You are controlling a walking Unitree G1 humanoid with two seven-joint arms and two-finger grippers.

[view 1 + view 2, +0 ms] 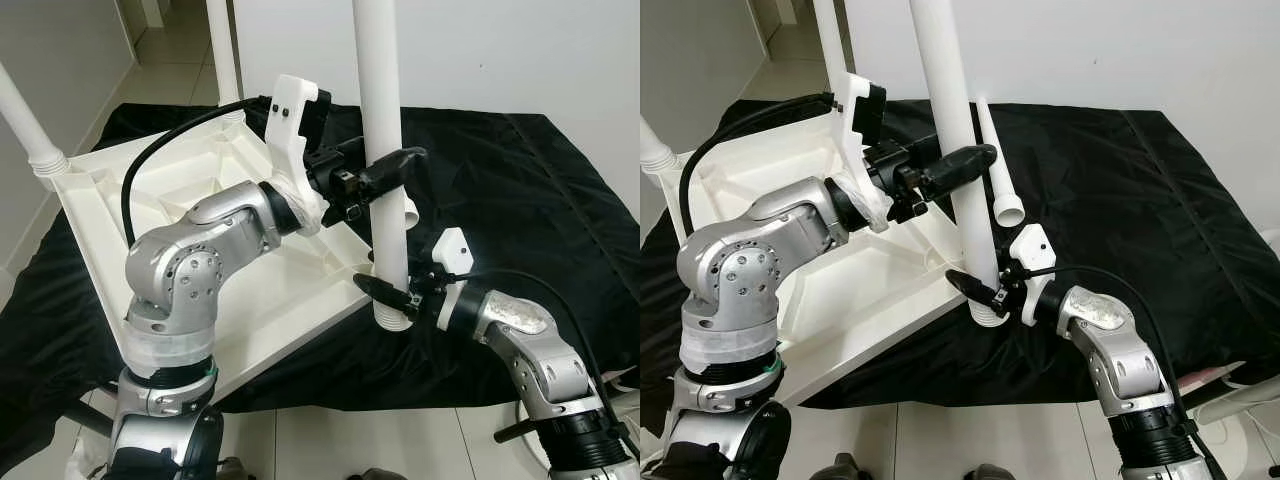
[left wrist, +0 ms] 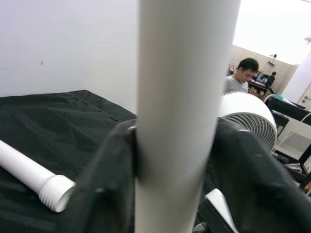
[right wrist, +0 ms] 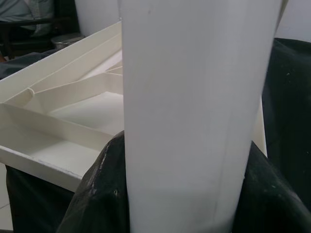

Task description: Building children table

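Note:
The white tabletop [image 1: 95, 240] lies upside down on a black cloth. Upright white legs stand at its left corner [image 1: 25, 120] and its far corner [image 1: 225, 50]. A third white leg [image 1: 378, 80] stands upright at the near right corner, its lower end at the tabletop's edge. My left gripper [image 1: 395, 170] is shut on this leg at mid-height. My right gripper [image 1: 393, 295] is shut on the same leg just above its foot. A fourth leg [image 1: 995, 170] lies loose on the cloth behind, threaded end [image 1: 1011, 212] toward me.
The black cloth [image 1: 520, 190] spreads wide to the right of the tabletop. A white wall rises close behind. Tiled floor [image 1: 380, 440] shows at the near edge. In the left wrist view a white fan [image 2: 248, 114] and a seated person [image 2: 240, 75] are farther off.

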